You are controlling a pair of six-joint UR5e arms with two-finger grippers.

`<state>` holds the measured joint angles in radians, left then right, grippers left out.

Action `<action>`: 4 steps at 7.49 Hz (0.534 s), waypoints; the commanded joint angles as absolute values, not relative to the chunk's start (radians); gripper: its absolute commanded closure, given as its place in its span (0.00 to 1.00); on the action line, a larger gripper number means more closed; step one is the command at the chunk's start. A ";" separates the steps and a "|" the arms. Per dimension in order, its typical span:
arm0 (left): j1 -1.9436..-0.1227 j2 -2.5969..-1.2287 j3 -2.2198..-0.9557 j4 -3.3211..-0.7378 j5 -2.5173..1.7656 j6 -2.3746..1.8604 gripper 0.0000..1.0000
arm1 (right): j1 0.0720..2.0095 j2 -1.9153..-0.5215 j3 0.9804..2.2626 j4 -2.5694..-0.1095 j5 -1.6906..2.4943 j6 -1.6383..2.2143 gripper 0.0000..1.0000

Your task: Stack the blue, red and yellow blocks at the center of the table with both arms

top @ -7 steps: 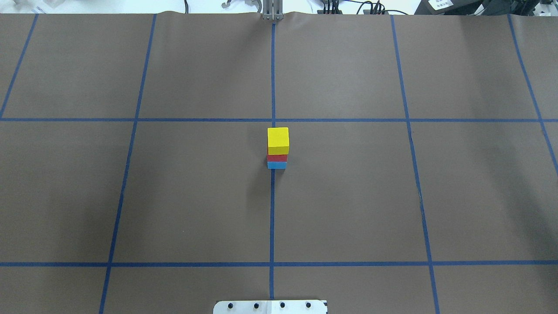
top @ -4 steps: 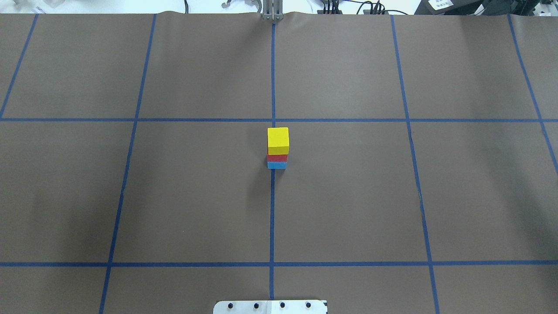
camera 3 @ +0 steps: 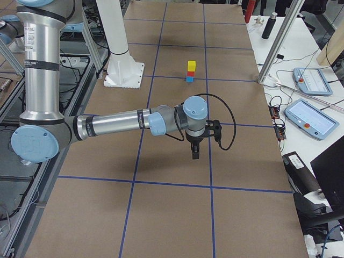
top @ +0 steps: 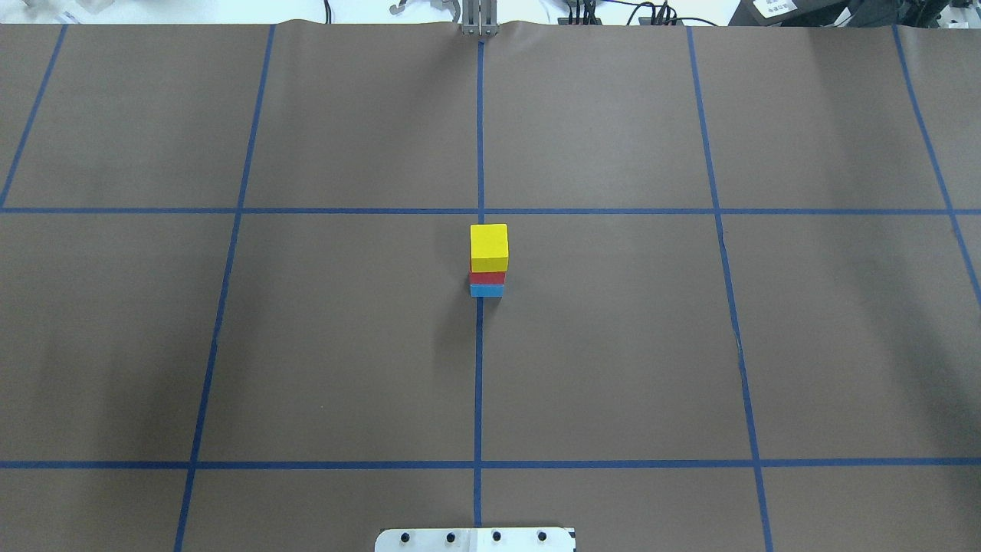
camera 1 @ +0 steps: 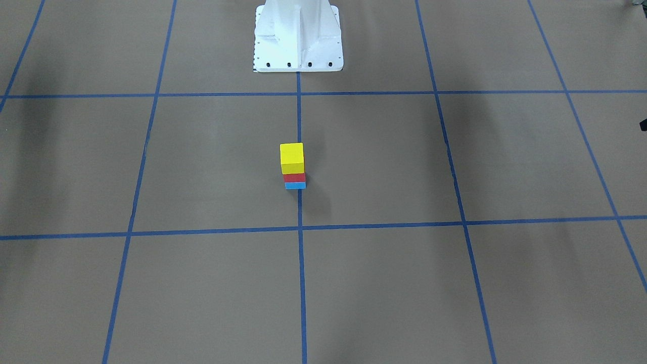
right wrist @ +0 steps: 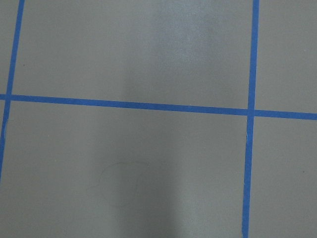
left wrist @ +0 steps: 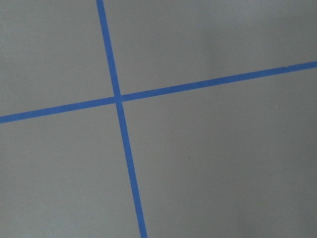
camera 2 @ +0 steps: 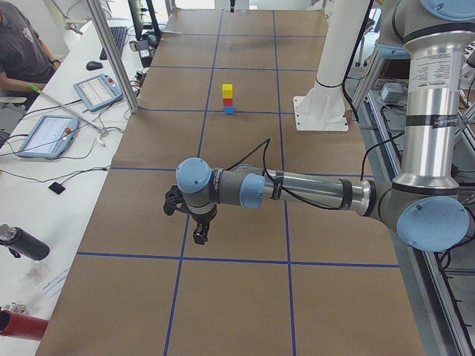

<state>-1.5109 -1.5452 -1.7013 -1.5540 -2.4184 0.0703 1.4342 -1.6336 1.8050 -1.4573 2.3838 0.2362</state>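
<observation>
– Seeing any change?
– None; still one yellow block (top: 489, 244) on one red block (top: 487, 277) on one blue block (top: 487, 290), mid table (top: 613, 345); left gripper (camera 2: 199, 237), right gripper (camera 3: 194, 155) well apart; open or closed, cannot tell.

One obstacle is seen at the middle of the desk (top: 613, 345): the yellow block (top: 489, 244) is stacked on the red block (top: 487, 277), which is on the blue block (top: 486, 290). Bare brown surface is seen on every side, open to approach. The white robot base (camera 1: 298, 40) is set well apart from the blocks. The left end effector (camera 2: 198, 236) and right end effector (camera 3: 194, 153) are held above opposite ends of the desk, far from the blocks.
</observation>
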 commanded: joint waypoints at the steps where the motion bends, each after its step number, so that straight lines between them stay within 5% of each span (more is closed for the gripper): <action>1: -1.534 -1.520 -1.697 -1.554 -2.355 0.101 0.01 | 1.434 -1.617 1.787 -1.457 2.384 0.236 0.00; 4: -1.549 -1.470 -1.712 -1.554 -2.355 0.129 0.01 | 1.434 -1.598 1.752 -1.457 2.384 0.236 0.00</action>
<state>-1.5416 -1.4970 -1.7063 -1.5539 -2.3574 0.1233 1.4338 -1.6047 1.7664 -1.4573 2.3838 0.2363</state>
